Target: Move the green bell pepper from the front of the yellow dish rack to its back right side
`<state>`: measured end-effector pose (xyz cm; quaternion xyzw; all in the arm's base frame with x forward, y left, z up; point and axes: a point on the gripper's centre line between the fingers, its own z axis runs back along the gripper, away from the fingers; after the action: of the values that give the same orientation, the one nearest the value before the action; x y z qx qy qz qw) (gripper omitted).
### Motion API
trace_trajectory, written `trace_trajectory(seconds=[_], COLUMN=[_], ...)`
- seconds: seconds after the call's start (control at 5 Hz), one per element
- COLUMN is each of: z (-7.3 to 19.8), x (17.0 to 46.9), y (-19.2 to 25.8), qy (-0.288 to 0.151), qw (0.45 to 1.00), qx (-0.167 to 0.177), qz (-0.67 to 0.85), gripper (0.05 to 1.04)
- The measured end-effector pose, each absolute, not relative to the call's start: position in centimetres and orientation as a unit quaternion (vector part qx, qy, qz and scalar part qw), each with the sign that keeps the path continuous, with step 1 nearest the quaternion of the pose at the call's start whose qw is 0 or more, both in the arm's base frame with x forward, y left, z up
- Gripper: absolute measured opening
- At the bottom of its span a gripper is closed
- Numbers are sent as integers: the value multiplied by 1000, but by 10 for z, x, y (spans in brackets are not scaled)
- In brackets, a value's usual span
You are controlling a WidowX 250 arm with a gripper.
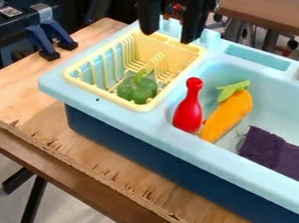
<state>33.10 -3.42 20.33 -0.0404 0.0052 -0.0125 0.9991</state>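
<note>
Parted wide and with nothing between its fingers, the black two-finger gripper (168, 35) hangs over the far end of the pale yellow plastic dish rack (103, 95), released rather than clenched. No thing is being carried: the green toy bell pepper (137, 88) already sits inside the rack, towards its near end, while the red pin-shaped toy (189, 107), the orange toy carrot with a green top (227, 116) and the dark purple cloth (269, 148) are at the basin side of the light blue toy sink (208, 152). How much handling is done or left cannot be judged beyond that.

The pepper's stem points up; its squat body shows no clear long axis. The rack's long axis slants from lower left to upper right. The red toy stands nearly upright, narrow head up, just beside the carrot, whose leafy end points to the far side and whose other end points to the near rim. The wooden table (20, 85) carries the sink.
</note>
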Motion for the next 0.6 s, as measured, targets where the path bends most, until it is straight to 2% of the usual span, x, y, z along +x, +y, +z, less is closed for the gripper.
trace_trajectory(seconds=[0.4, 0.6], z=[169, 162], x=[308, 302], y=[-28, -18], qy=[76, 86], qw=[996, 996], qx=[-34, -30], qz=[-13, 6], gripper=[1000, 1000])
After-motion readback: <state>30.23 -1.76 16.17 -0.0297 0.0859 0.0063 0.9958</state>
